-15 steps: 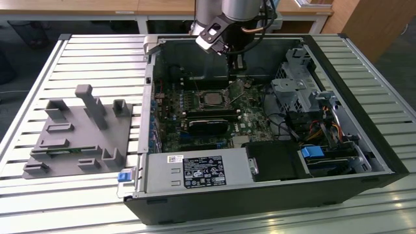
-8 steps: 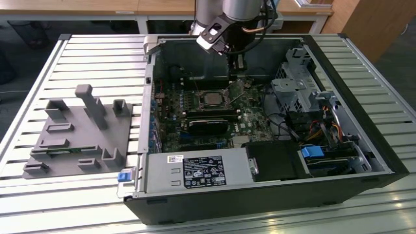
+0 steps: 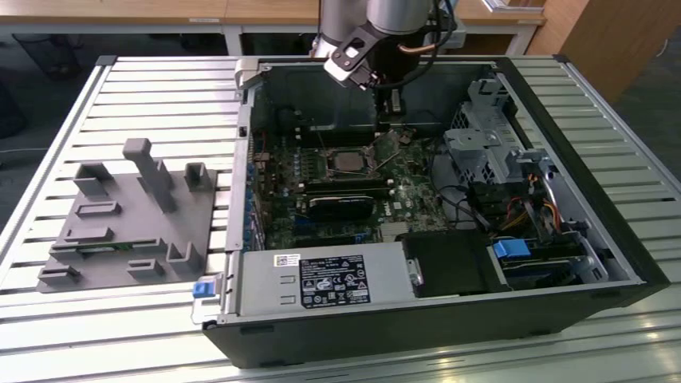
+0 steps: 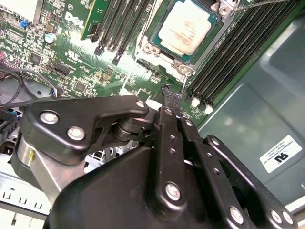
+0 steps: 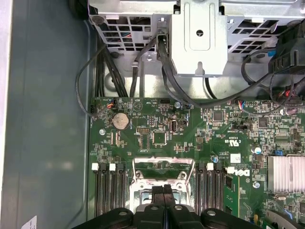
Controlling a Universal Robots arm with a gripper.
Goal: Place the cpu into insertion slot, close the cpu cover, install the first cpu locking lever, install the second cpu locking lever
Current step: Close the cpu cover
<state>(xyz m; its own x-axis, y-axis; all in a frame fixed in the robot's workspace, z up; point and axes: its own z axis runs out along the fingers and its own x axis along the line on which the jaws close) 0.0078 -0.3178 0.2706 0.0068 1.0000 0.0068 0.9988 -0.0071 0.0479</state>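
Observation:
The cpu (image 4: 185, 29), a silvery-tan square chip, lies flat in the insertion slot, which is mostly hidden beneath it. The cpu cover (image 4: 151, 51), a silver frame, stands open at one end of the socket. A thin wire lever (image 4: 259, 5) runs past one corner of the socket. My gripper (image 4: 171, 93) is shut with nothing between its black fingers, and its tip hovers just beside the socket, between the memory slots. In the exterior view the gripper (image 3: 385, 124) hangs inside the open computer case, a little behind and to the right of the cpu (image 3: 347, 160). The first wrist view has the fingertips (image 5: 159, 191) pressed together over the silver frame (image 5: 162, 163).
Long black memory slots (image 4: 238, 52) flank the socket on both sides. A black graphics card (image 3: 340, 209) lies in front of it, with a power supply (image 3: 319, 281) nearer still. A metal drive cage (image 3: 484, 144) with cables fills the case's right. A grey fixture (image 3: 127, 215) sits on the slatted table at the exterior view's left.

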